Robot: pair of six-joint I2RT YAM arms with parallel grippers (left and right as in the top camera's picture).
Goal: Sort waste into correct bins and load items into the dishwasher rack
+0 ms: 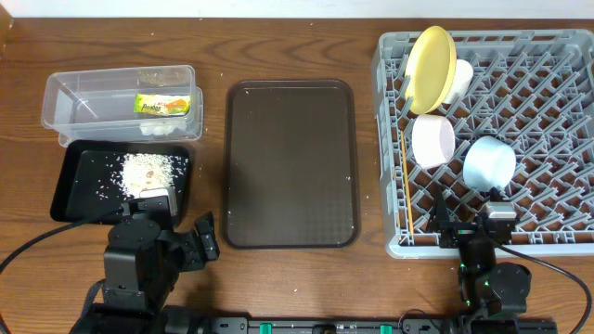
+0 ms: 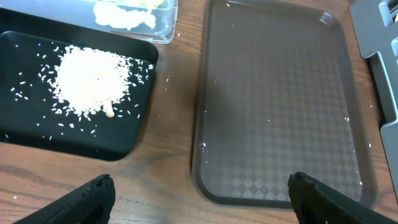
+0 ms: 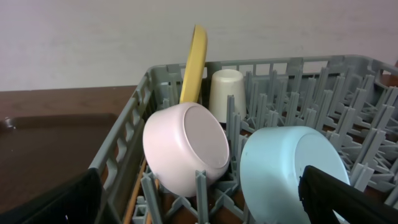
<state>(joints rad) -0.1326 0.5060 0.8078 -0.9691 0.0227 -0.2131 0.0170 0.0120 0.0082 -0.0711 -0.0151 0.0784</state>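
Note:
The grey dishwasher rack (image 1: 557, 56) holds an upright yellow plate (image 1: 432, 67), a small white cup (image 1: 460, 74), a white bowl (image 1: 433, 139), a light blue bowl (image 1: 488, 162) and chopsticks (image 1: 407, 195) along its left side. The wrapper (image 1: 162, 104) lies in the clear box (image 1: 93, 93). A pile of rice scraps (image 1: 147, 170) sits in the black tray (image 1: 79, 190). My left gripper (image 1: 183, 227) is open over bare wood between the black tray (image 2: 25, 118) and the brown tray. At the rack's near wall (image 3: 124, 146) my right gripper (image 3: 199, 205) is open, facing the white bowl (image 3: 186, 146) and blue bowl (image 3: 286, 168).
A large dark brown serving tray (image 1: 292, 162) lies between the bins and the rack, with a few stray grains on it. The table's near edge runs just behind both arms. A corner of the rack (image 2: 379, 37) shows at the right of the left wrist view.

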